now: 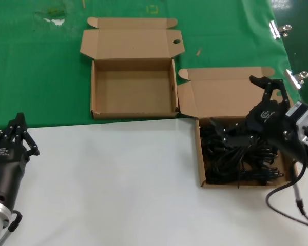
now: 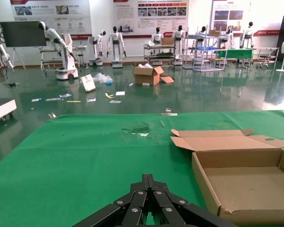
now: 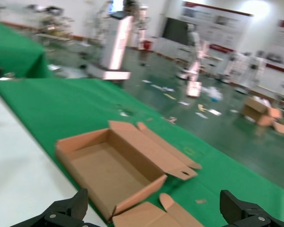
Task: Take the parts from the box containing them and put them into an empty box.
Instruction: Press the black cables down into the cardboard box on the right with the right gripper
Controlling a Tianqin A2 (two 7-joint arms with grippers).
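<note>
The right gripper, fingers spread wide apart, hangs over the cord box at the table's right side, above the far end of the black power cords heaped inside it. The box's flap lid lies open on the green cloth. Just beside its far left corner sits the empty box, lid also folded back, nothing inside. The left gripper, fingers closed together, is parked well up at the near left, over the white tabletop.
</note>
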